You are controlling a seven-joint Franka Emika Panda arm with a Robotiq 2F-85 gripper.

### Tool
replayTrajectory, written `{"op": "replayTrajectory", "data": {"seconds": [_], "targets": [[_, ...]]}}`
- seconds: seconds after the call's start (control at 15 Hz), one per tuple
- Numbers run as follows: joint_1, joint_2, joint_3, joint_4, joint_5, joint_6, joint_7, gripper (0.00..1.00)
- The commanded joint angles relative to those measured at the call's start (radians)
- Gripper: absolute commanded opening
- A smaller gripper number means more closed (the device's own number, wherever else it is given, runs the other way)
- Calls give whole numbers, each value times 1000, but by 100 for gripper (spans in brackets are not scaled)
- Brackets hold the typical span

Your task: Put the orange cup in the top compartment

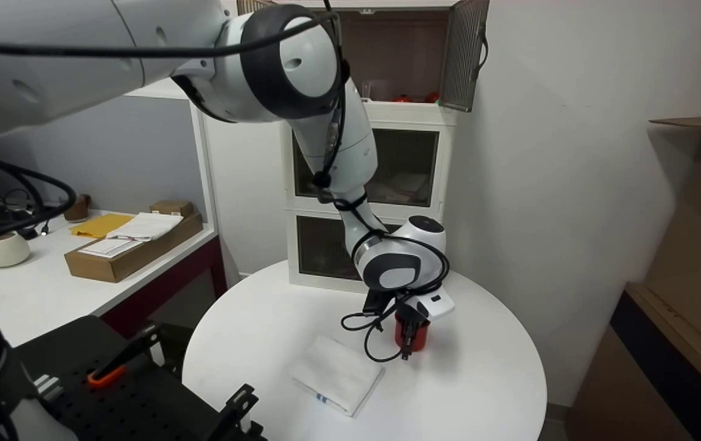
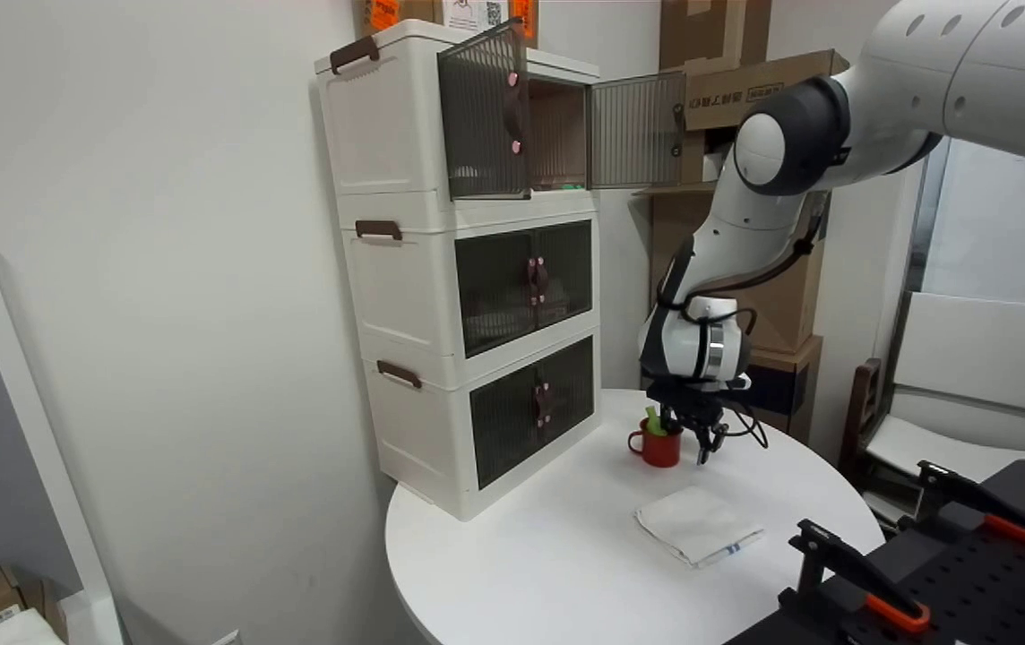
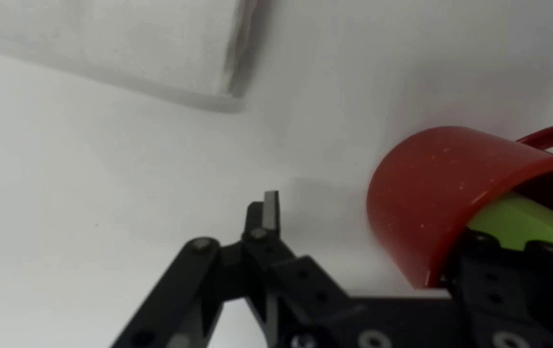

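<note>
The orange cup, a red-orange mug with a green piece inside, stands on the white round table in both exterior views [image 1: 419, 338] [image 2: 660, 451]. In the wrist view the cup [image 3: 421, 193] is at the right, its handle at the far side. My gripper [image 3: 371, 220] is open around the cup's near wall. One finger is outside the cup with a gap to it; the other reaches inside the rim, its tip partly hidden. The gripper also shows in both exterior views [image 1: 413, 338] [image 2: 690, 441]. The top compartment [image 1: 396, 55] [image 2: 557, 134] of the white cabinet has both doors open.
A folded white cloth [image 1: 338, 373] lies on the table near the cup. Small red things [image 1: 402, 98] and a clear glass sit in the top compartment. The opened doors [image 1: 464, 55] [image 2: 486, 116] stick out in front. Two dark-fronted sections [image 2: 526, 282] below are closed.
</note>
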Motion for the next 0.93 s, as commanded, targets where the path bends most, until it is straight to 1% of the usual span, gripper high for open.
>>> {"op": "replayTrajectory", "data": {"seconds": [0.0,0.2,0.27,0.33,0.53,0.73,0.87], "targets": [[-29,9,50,24,-17,3,-16,35],[-39,-20,96,-8,-10,23,-60,13],[-44,-32,113,-21,-7,30,-78,5],[-53,-53,133,-40,-14,12,-112,0],[-84,-120,199,-116,-28,-2,-240,0],[-132,-212,272,-223,-18,1,-363,1],[-157,-285,302,-303,-16,-9,-423,1]]}}
